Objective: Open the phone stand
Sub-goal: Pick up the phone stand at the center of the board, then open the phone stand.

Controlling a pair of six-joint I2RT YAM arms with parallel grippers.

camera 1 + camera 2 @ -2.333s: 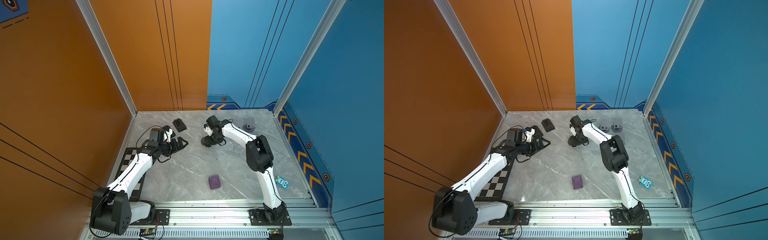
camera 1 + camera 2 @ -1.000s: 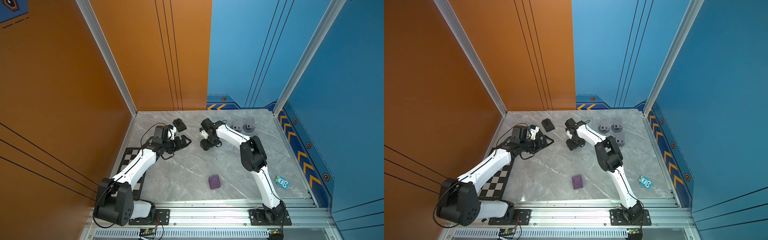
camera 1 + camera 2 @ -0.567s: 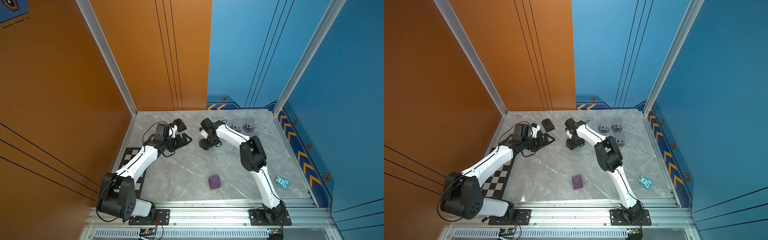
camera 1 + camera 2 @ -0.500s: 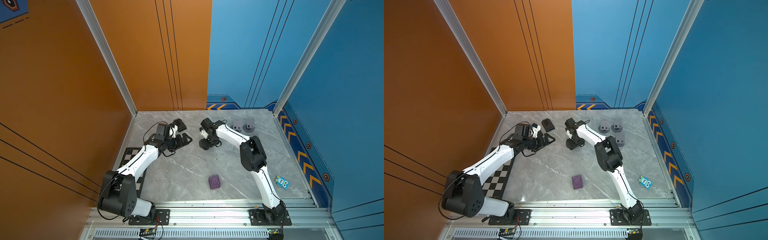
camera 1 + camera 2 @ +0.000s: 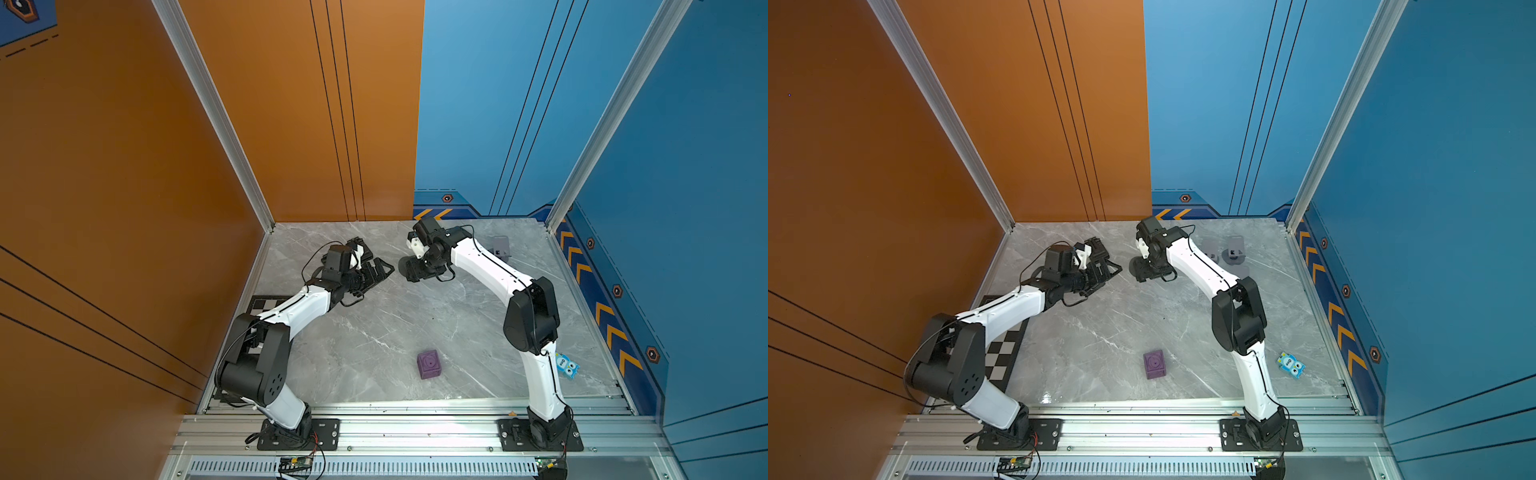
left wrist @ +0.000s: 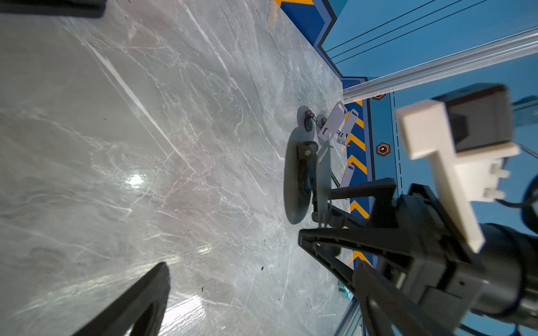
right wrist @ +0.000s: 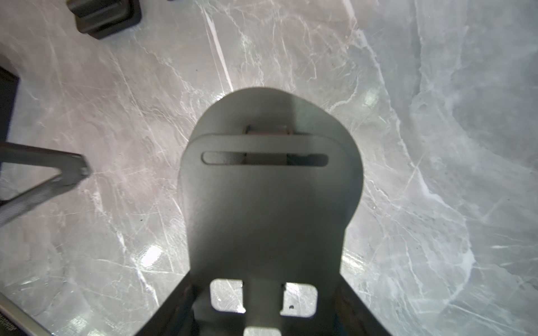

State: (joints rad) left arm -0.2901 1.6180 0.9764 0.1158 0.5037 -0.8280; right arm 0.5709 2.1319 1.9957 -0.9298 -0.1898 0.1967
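The phone stand (image 7: 262, 203) is matt dark grey. The table (image 5: 374, 324) is grey marble with white veins. On it are a purple cube (image 5: 429, 364), a light blue toy (image 5: 1291, 365) with white patches, pale lavender-grey stands (image 5: 1233, 249) and a black-and-white checkerboard (image 5: 1007, 353). The left arm (image 5: 299, 307) and right arm (image 5: 486, 266) are white with black joints. One wall (image 5: 124, 166) is orange, and the blue wall (image 5: 685, 166) carries orange chevrons (image 5: 604, 309).

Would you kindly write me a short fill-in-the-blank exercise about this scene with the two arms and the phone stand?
1. The right tool grips the phone stand; the left tool holds ____.
2. The cube near the front edge of the table is ____.
3. The blue owl toy lies on the robot's ____ side.
Missing words: nothing; purple; right.
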